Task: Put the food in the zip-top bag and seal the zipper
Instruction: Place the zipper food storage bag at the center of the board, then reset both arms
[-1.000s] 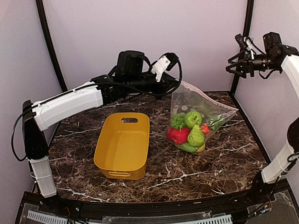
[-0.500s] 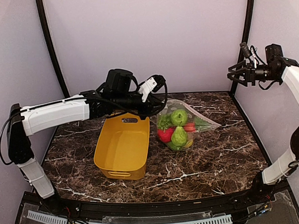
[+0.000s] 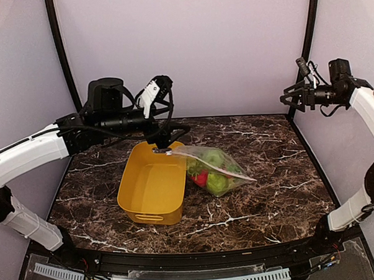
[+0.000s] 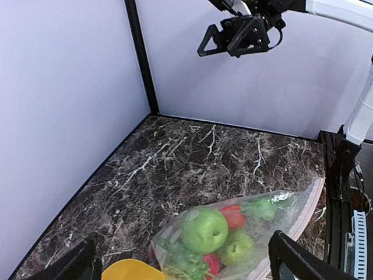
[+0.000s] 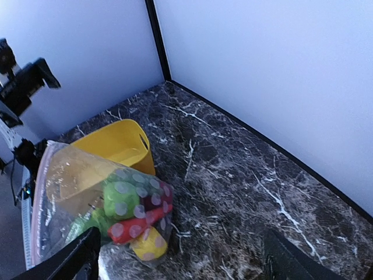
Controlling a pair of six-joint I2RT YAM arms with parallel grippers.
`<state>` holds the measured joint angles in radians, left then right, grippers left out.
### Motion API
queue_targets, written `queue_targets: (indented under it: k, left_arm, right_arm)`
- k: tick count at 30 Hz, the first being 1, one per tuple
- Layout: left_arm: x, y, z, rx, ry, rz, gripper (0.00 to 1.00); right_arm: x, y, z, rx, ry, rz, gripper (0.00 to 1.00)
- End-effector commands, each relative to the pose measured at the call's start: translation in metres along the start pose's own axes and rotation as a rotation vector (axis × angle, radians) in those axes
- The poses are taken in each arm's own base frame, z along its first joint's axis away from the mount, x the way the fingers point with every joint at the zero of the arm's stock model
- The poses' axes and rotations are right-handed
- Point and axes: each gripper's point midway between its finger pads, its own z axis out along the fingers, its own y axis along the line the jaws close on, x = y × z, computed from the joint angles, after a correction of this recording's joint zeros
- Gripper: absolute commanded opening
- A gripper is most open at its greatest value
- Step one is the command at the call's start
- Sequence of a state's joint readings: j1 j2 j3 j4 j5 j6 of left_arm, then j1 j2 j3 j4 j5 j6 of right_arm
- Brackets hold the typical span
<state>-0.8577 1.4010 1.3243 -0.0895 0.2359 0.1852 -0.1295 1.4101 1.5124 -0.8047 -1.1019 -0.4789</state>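
- yellow tub (image 3: 153, 186) sits left of centre on the dark marble table (image 3: 276, 198) in the top view. the zip-top bag (image 3: 235, 170) lies just to its right, with one corner on the tub's far right rim and the rest slanting down onto the table.
- the food (image 3: 208, 171) shows through the plastic as a clump of green and red pieces, all inside the bag.
- the left gripper (image 3: 162, 143) hangs over the tub's far rim, right at that bag corner. from this view i cannot tell whether it touches the plastic.
- the right gripper (image 3: 295, 98) is held high near the back right post (image 3: 305, 42), well apart from the bag.
- left wrist view: the left arm's own fingers (image 4: 76, 265) sit at the bottom corners, wide apart. the bag lies below them with a green round fruit (image 4: 204, 229) near its middle. the zipper (image 4: 310, 201) runs as a pale strip along the bag's right edge, and i cannot tell whether it is pressed closed.
- right wrist view: this arm's fingers (image 5: 78, 259) are also spread far apart at the bottom corners. the dotted bag lies against the tub, with a red carrot (image 5: 133, 226) and a yellow lemon (image 5: 147, 244) at its near end.
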Motion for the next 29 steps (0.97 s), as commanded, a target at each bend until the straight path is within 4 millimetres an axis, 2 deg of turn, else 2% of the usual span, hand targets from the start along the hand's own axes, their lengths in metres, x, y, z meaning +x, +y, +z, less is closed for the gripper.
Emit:
queue_targets:
  k: [1,3,6,8,12,16,21,24,25,29]
  left_arm:
    - [-0.007,0.021,-0.044,-0.183,-0.025,-0.04,0.99]
    - [0.002,0.035,-0.061,-0.293,0.002,-0.044,0.99]
    - [0.029,0.066,-0.087,-0.513,0.109,-0.061,0.99]
    - [0.046,0.078,-0.102,-0.618,0.179,-0.067,0.99]
    - [0.067,0.098,-0.137,-0.793,0.26,-0.071,0.99]
    - [0.074,0.114,-0.165,-0.877,0.265,-0.107,0.99]
    - [0.078,0.127,-0.184,-0.958,0.208,-0.216,0.99]
    - [0.099,0.145,-0.191,-0.991,0.231,-0.319,0.99]
    - [0.112,0.152,-0.191,-0.983,0.257,-0.367,0.99]
    - [0.134,0.163,-0.185,-0.957,0.285,-0.411,0.99]
  right_arm:
    - [-0.003,-0.023,-0.003,0.155,-0.016,0.038,0.96]
    - [0.0,-0.036,-0.004,0.223,-0.022,0.076,0.99]
    - [0.005,-0.057,-0.008,0.341,-0.03,0.141,0.99]
    - [0.008,-0.067,-0.011,0.4,-0.036,0.175,0.99]
    - [0.006,-0.071,-0.021,0.485,-0.066,0.164,0.99]
    - [0.003,-0.069,-0.03,0.539,-0.078,0.142,0.99]
    - [0.003,-0.06,-0.034,0.538,-0.091,0.134,0.99]
    - [0.011,-0.059,-0.034,0.547,-0.088,0.13,0.99]
    - [0.015,-0.059,-0.033,0.552,-0.085,0.129,0.99]
    - [0.027,-0.066,-0.032,0.581,-0.068,0.119,0.99]
